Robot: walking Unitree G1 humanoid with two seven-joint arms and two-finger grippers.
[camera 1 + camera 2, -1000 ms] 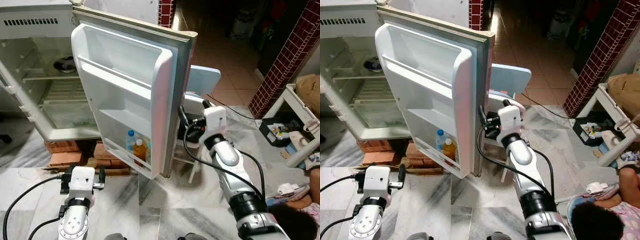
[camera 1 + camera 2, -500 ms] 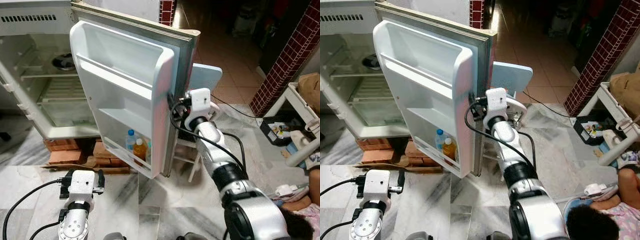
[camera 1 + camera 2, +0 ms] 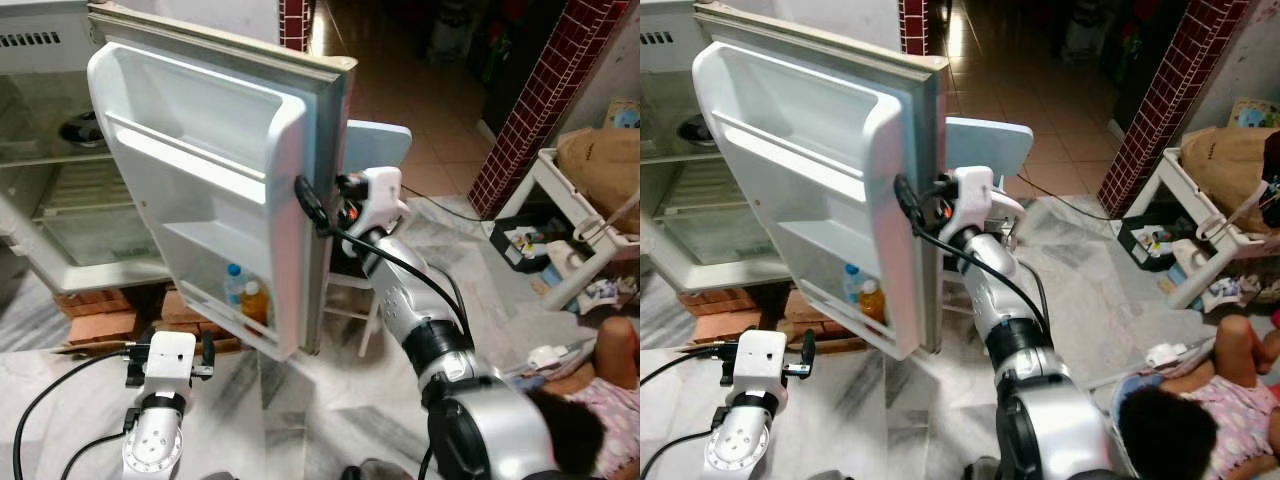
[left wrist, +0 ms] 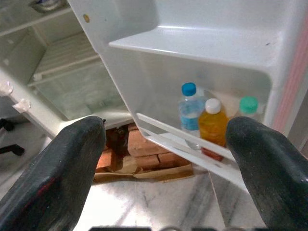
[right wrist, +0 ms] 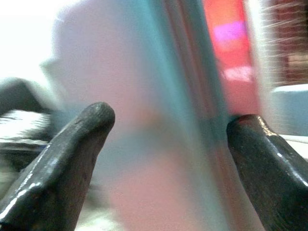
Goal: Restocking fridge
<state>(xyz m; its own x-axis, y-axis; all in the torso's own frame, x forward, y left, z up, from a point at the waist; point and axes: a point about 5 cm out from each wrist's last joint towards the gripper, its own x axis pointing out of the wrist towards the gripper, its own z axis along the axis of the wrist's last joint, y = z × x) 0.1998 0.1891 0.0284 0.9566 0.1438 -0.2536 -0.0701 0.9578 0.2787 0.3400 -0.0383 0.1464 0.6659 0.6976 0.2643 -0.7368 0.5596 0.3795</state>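
The white fridge (image 3: pixel 60 200) stands open, its door (image 3: pixel 200 150) swung out toward me. In the door's bottom shelf stand a blue-capped water bottle (image 4: pixel 189 108), a white-capped orange juice bottle (image 4: pixel 212 122) and a green-capped bottle (image 4: pixel 248 107). My right gripper (image 5: pixel 168 120) is open at the door's outer edge, which shows as a blur between its fingers (image 5: pixel 72 144). My left gripper (image 4: pixel 166 127) is open and empty. It sits low over the marble floor, pointing at the bottom door shelf from a short way off.
A light blue chair (image 3: pixel 378 148) stands just behind the door. Bricks (image 3: pixel 100 320) prop up the fridge. A white rack (image 3: pixel 560 200) with a brown bag (image 3: pixel 600 160) is at the right. A person (image 3: pixel 610 400) sits on the floor at the lower right. A bowl (image 3: pixel 75 128) sits inside the fridge.
My right arm has swung left from beside the chair to the door's outer edge. The camera has shifted, so the scene sits further left. The left arm has barely moved.
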